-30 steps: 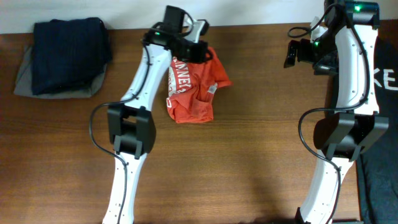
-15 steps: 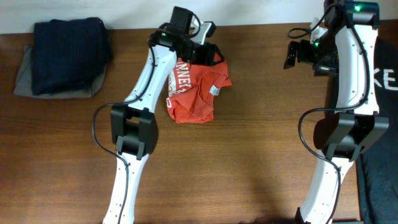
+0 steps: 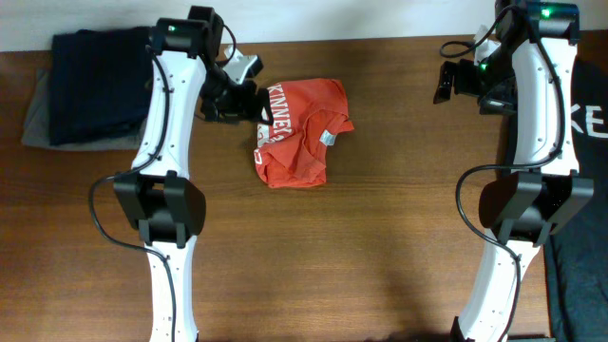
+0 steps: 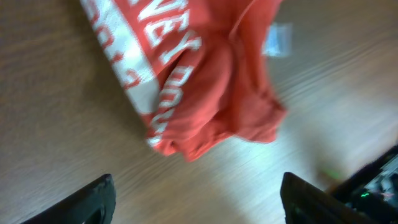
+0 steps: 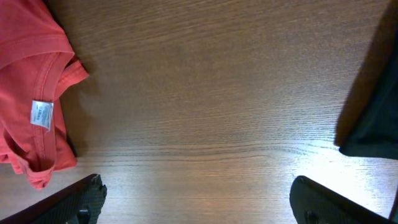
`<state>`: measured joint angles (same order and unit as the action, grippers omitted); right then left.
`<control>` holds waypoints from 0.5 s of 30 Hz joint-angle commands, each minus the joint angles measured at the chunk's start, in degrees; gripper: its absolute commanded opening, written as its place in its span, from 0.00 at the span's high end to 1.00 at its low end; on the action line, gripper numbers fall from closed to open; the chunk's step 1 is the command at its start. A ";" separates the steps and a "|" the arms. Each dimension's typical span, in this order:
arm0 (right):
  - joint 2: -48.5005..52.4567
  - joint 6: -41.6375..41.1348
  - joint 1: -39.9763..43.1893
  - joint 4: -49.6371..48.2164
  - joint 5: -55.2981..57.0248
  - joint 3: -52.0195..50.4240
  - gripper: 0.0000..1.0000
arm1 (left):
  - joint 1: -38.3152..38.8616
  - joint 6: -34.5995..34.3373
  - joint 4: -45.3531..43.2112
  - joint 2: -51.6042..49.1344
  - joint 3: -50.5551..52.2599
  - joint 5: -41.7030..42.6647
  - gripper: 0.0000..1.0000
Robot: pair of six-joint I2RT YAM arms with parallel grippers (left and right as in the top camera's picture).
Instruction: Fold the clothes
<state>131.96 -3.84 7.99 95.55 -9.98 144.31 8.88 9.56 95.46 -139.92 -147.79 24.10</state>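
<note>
My left gripper [image 4: 198, 202] hangs over the table [image 3: 380, 237] with fingers spread wide and empty, just beside the left edge of the orange-red T-shirt [image 3: 299, 133]. The shirt lies crumpled in a loose heap toward the far middle of the brown wood, white lettering showing. My right gripper [image 5: 199, 202] is spread wide too, holding nothing, well apart to the right. The shirt looks light, soft and floppy; I judge it best pinched at a hem or sleeve edge, then drawn flat. A folded dark stack [image 3: 100, 81] sits far left, and a black garment [image 3: 581, 285] lies at the right edge.
</note>
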 commanded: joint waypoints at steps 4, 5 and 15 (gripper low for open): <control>-0.35 0.39 -0.17 0.50 -0.37 -0.33 0.01 | 1.09 -4.63 -0.83 0.59 7.15 -4.00 0.14; -0.33 0.39 -0.17 0.61 -0.37 -0.33 0.01 | 1.18 -5.62 -1.42 0.59 8.55 -4.02 0.13; -0.33 0.42 -0.17 0.72 -0.35 -0.33 0.01 | 1.18 -9.60 -13.62 0.57 24.26 -4.00 0.13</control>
<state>131.96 -3.84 7.99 96.05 -9.98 144.29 10.11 1.45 84.07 -139.94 -126.43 20.49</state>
